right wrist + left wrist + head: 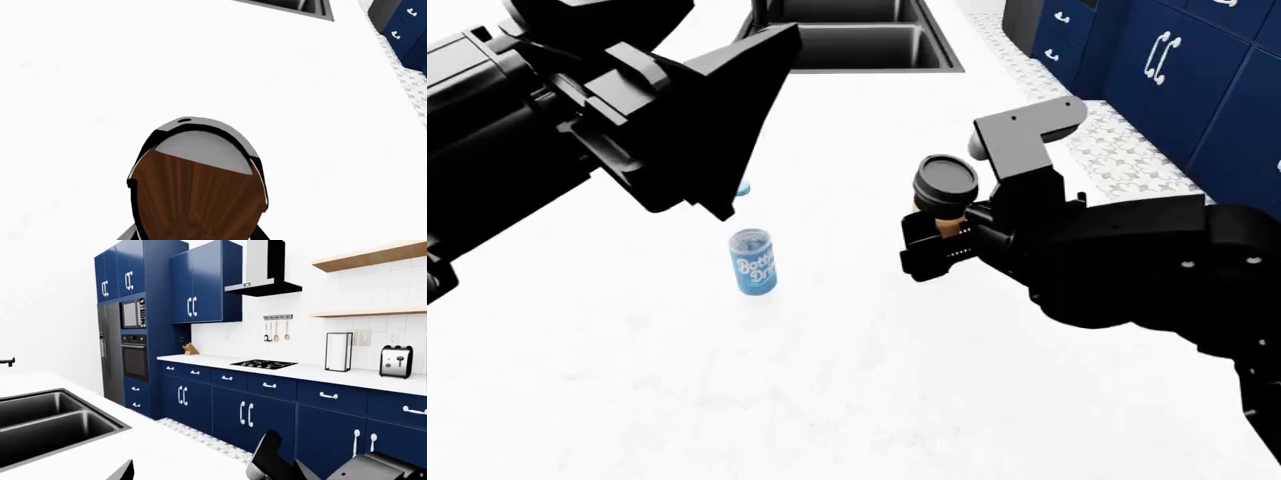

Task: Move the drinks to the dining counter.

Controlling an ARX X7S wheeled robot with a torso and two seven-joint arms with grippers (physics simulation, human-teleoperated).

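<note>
My right arm reaches in from the right of the head view, forearm roughly level above the broad plain white bench (868, 400), its right claw (941, 228) clamped on the tall brown coffee cup with a black lid (945, 180); the cup is held upright, lid uppermost, and the right wrist view shows its wood-brown wall and black lid rim (193, 200) filling the lower frame with bare white bench beyond. Whether the cup's base touches the bench cannot be told. My left arm crosses the upper left of the head view, held above the bench, its left claw (741, 110) pointing toward the sink; the fingers (270, 460) show only at the frame edge in the left wrist view, so I cannot tell whether they are apart or together. The small clear water bottle with a blue label (753, 262) stands on the bench just below that claw, apart from the cup. The dark inset double sink (854, 45) lies at the far edge; the bench's right edge borders a patterned tile floor (1121, 150) and navy blue cabinets (1174, 70). Open white bench extends nearer the camera.
</note>
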